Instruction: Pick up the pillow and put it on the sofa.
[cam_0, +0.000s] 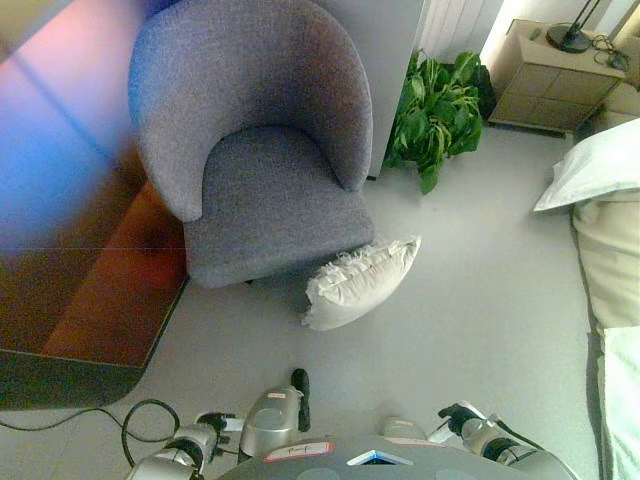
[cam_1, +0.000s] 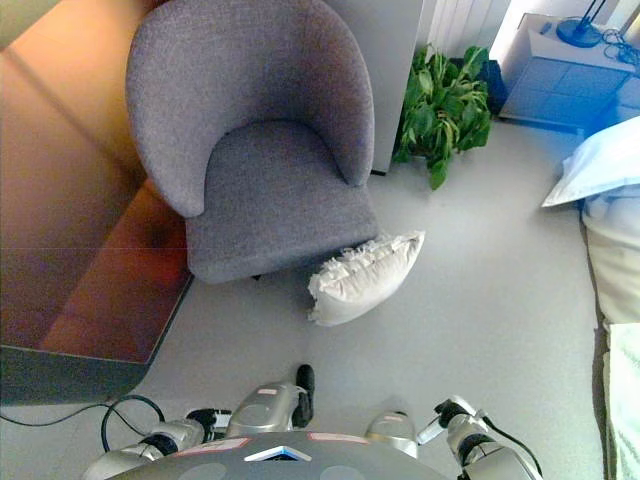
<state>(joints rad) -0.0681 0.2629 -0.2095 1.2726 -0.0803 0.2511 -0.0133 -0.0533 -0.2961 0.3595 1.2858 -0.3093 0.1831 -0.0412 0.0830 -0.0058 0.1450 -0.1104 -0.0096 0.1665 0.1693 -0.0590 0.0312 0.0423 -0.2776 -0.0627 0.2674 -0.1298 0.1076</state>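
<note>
Apart from a handwritten label on my body, no text, label, brand, number or sign can be read in either view.
</note>
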